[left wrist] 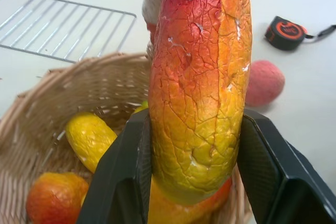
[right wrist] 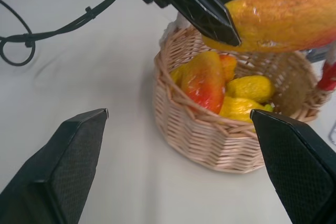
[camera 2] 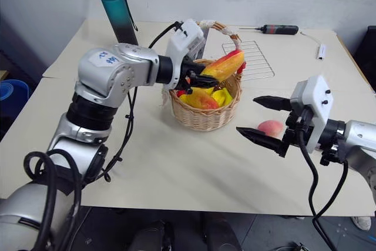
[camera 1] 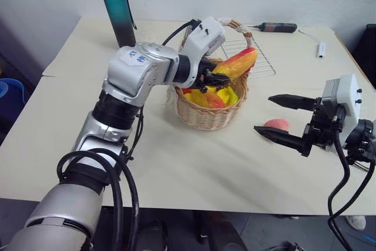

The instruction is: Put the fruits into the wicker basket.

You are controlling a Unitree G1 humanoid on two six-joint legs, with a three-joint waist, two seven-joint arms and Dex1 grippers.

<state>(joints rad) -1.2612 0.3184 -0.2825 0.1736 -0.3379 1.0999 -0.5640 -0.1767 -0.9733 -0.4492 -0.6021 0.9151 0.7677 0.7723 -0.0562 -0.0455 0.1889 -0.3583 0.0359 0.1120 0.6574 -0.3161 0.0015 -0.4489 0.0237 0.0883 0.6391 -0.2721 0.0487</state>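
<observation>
My left gripper is shut on an elongated yellow-orange mango-like fruit, holding it just above the round wicker basket, slanted across its rim by the cloth-wrapped handle. In the left wrist view both black fingers clamp the fruit. Several yellow and orange-red fruits lie inside the basket. A pink-red peach-like fruit rests on the table to the right of the basket. My right gripper hovers open beside the peach, its fingers pointing toward the basket, holding nothing.
A teal water bottle stands at the back left. A wire rack lies behind the basket, with a screwdriver and a white adapter beyond it. A black-and-orange tape measure sits past the peach.
</observation>
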